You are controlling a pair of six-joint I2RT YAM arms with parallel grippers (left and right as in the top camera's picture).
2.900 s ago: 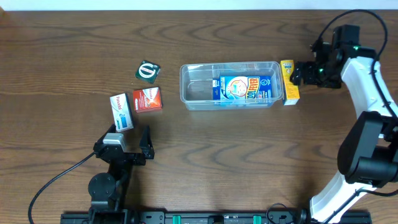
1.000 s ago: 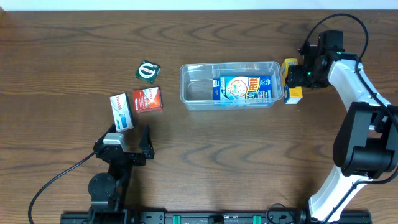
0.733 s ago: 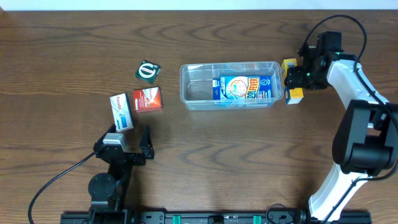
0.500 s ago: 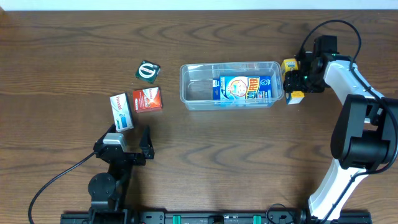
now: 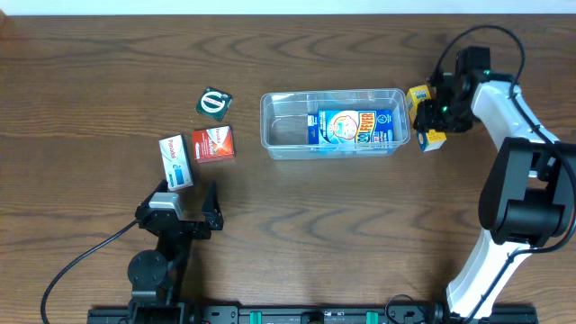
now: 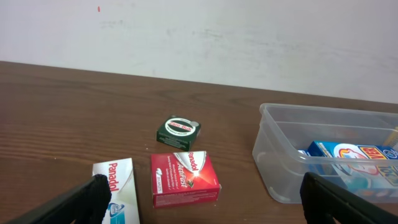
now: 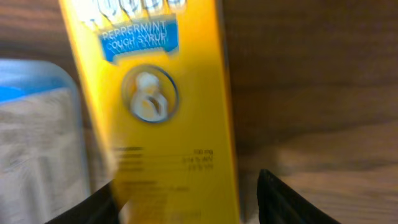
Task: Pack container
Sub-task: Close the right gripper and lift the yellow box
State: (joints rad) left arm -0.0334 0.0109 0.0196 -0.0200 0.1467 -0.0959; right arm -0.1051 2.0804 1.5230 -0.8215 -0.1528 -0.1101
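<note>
R gripper [image 5: 428, 115] astride yellow cardboard cough-syrup box [image 5: 417, 96], jaws apart, not clamped.
Clear plastic rectangular container [image 5: 286, 130] sits mid-table w/ that box just beside it at 3 o'clock; L gripper [image 5: 178, 209] spread wide, empty (container's 7 o'clock).

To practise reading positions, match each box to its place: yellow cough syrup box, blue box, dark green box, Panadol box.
1 yellow cough syrup box
2 blue box
3 dark green box
4 Panadol box

A left of the red box
B inside the container
C at the right hand
D on the red box's far side

Pairs: 1-C, 2-B, 3-D, 4-A
</note>
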